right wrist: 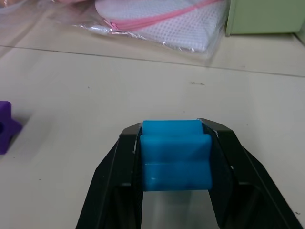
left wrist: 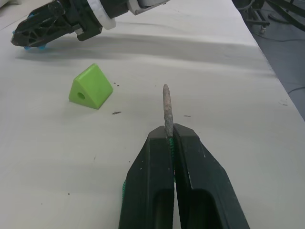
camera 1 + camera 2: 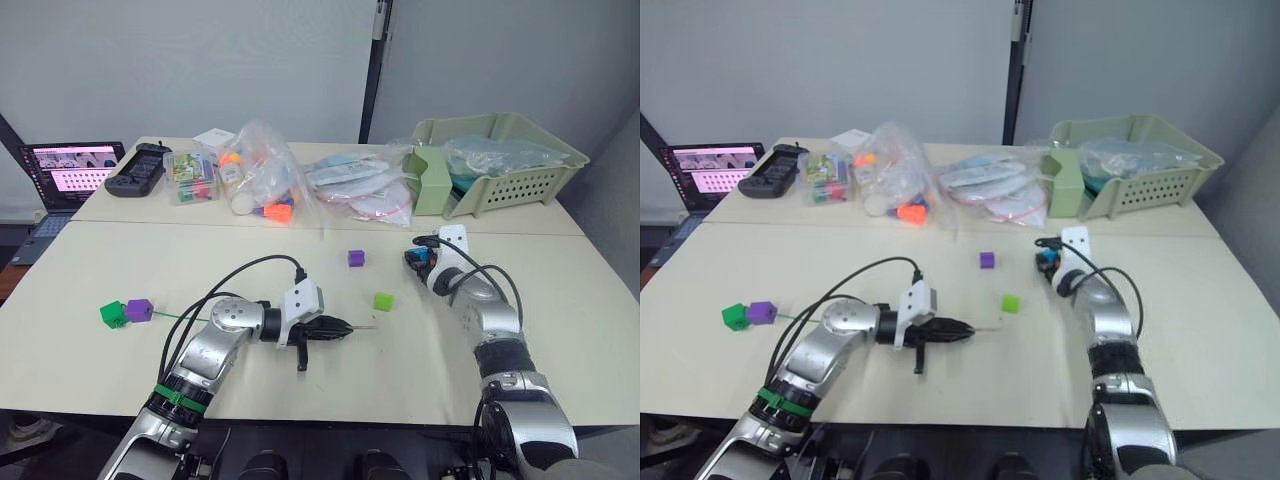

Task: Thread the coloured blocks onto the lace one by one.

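My left gripper (image 3: 340, 327) is shut on the lace just behind its stiff tip (image 2: 166, 107), which points past the lime green block (image 2: 90, 87) lying on the table. The thin green lace (image 3: 175, 316) trails left to a purple block (image 3: 139, 309) and a dark green block (image 3: 113, 314) sitting side by side. Further right, my right gripper (image 1: 175, 131) is shut on the blue block (image 1: 175, 160), just above the table. Another purple block (image 3: 356, 258) lies loose left of that gripper.
Along the back stand a green basket (image 3: 520, 175), mesh pouches (image 3: 365, 195), clear bags of toys (image 3: 262, 180), a clear box (image 3: 190, 178), a black controller (image 3: 140, 168) and a laptop (image 3: 70, 172). Black cables (image 3: 230, 285) loop over my left arm.
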`<control>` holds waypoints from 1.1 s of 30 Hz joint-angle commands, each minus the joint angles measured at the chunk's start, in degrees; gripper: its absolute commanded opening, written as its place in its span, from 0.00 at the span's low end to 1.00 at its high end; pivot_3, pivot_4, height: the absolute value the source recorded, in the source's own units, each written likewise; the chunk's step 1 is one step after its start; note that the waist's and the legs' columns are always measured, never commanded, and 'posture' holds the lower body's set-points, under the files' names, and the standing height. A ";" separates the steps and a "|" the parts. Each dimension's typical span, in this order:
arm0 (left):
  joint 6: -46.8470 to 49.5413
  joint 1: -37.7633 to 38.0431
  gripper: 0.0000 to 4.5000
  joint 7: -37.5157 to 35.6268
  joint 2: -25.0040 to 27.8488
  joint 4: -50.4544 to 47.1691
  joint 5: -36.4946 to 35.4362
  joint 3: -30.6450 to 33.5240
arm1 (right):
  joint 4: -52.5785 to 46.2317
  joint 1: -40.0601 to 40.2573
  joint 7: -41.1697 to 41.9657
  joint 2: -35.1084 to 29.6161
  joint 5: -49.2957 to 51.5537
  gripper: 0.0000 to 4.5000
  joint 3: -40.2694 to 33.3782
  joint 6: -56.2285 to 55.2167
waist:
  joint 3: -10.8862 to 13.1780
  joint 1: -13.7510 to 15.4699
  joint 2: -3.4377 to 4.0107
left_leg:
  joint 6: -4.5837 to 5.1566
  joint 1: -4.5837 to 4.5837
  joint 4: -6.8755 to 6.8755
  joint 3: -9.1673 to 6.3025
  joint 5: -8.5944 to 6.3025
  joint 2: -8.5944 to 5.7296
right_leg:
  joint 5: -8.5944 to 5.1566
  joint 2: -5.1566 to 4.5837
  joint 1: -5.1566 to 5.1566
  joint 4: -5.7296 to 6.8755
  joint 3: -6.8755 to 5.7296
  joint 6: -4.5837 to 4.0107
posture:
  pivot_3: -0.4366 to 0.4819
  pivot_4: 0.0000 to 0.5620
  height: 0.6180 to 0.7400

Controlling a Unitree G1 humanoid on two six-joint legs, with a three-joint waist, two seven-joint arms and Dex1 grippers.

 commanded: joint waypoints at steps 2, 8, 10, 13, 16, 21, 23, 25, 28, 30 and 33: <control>-1.58 -0.88 0.00 -0.93 -0.85 -0.06 -1.43 0.21 | -22.89 9.73 -0.80 -1.36 3.94 0.27 -2.08 9.68 | -0.01 0.32 0.01 | 0.00 -0.02 -0.01 -0.04 0.00 -0.01 | 0.00 0.00 0.00 0.00 -0.02 0.00 | 0.48 0.27 0.94; -3.88 -1.49 0.00 -1.99 -2.23 2.54 -1.23 -0.17 | -51.66 25.91 -6.17 2.32 8.77 0.27 -2.68 22.17 | -0.02 0.05 0.05 | 0.00 -0.03 -0.01 -0.05 0.00 0.01 | -0.01 0.02 0.01 -0.07 -0.02 0.01 | 0.48 0.27 0.94; -4.39 -1.75 0.00 -2.61 -2.67 3.30 -1.25 -0.38 | -57.62 30.33 -8.00 4.34 9.90 0.27 -2.17 24.63 | -0.02 0.02 0.05 | 0.00 -0.01 -0.01 -0.05 0.00 0.02 | -0.02 0.06 0.02 -0.12 0.00 0.02 | 0.48 0.27 0.94; -5.45 -2.58 0.00 -3.57 -3.15 4.82 -1.04 -0.70 | -63.29 37.60 -9.85 6.87 9.88 0.27 -0.09 26.02 | -0.03 0.10 0.06 | 0.00 0.01 0.00 -0.05 0.00 0.03 | -0.02 0.08 0.04 -0.15 -0.01 0.03 | 0.48 0.27 0.94; -6.54 -3.59 0.00 -4.25 -3.45 6.42 -0.74 -0.82 | -65.33 42.10 -11.07 7.87 8.84 0.27 1.82 25.37 | -0.03 0.22 0.06 | 0.00 -0.01 0.03 -0.01 0.00 0.01 | -0.04 0.06 0.09 -0.32 0.00 0.05 | 0.48 0.27 0.94; -7.47 -4.51 0.00 -5.14 -3.73 7.81 -0.46 -1.02 | -64.70 45.37 -12.43 9.14 7.57 0.27 3.83 23.05 | -0.03 0.22 0.06 | 0.00 -0.02 0.04 0.03 0.00 0.03 | -0.04 0.06 0.09 -0.39 0.01 0.05 | 0.48 0.27 0.94; -7.67 -4.59 0.00 -5.31 -3.78 8.06 -0.38 -1.02 | -63.61 46.01 -12.99 9.91 6.92 0.27 4.16 22.29 | -0.03 0.22 0.06 | 0.00 -0.02 0.04 0.03 0.01 0.03 | -0.05 0.06 0.09 -0.40 0.01 0.06 | 0.48 0.27 0.94; -7.80 -4.70 0.00 -5.39 -3.76 8.25 -0.31 -0.97 | -62.78 46.90 -13.44 11.46 7.12 0.27 4.72 21.58 | -0.03 0.22 0.06 | 0.00 -0.03 0.03 0.02 0.00 0.03 | -0.05 0.06 0.09 -0.40 0.01 0.06 | 0.48 0.27 0.94; -7.71 -4.55 0.00 -5.46 -3.67 8.11 -0.29 -0.94 | -63.93 47.06 -13.51 12.00 7.92 0.50 4.63 22.07 | -0.03 0.21 0.06 | 0.00 -0.03 0.03 0.01 0.00 0.04 | -0.05 0.07 0.10 -0.41 0.01 0.06 | 0.48 0.27 0.94; -7.66 -4.21 0.00 -5.49 -3.56 7.88 -0.30 -0.92 | -65.12 46.71 -13.12 11.68 8.88 0.64 3.59 22.43 | -0.03 0.23 0.06 | 0.00 -0.03 0.03 0.01 0.00 0.04 | -0.05 0.07 0.09 -0.41 0.01 0.06 | 0.48 0.27 0.94; -7.74 -3.49 0.00 -5.46 -3.38 7.41 -0.32 -0.95 | -68.90 45.22 -9.20 7.25 14.08 0.87 -2.19 24.88 | -0.03 0.29 0.06 | 0.00 -0.05 0.04 0.01 0.00 0.03 | -0.05 0.06 0.10 -0.42 0.01 0.06 | 0.48 0.27 0.94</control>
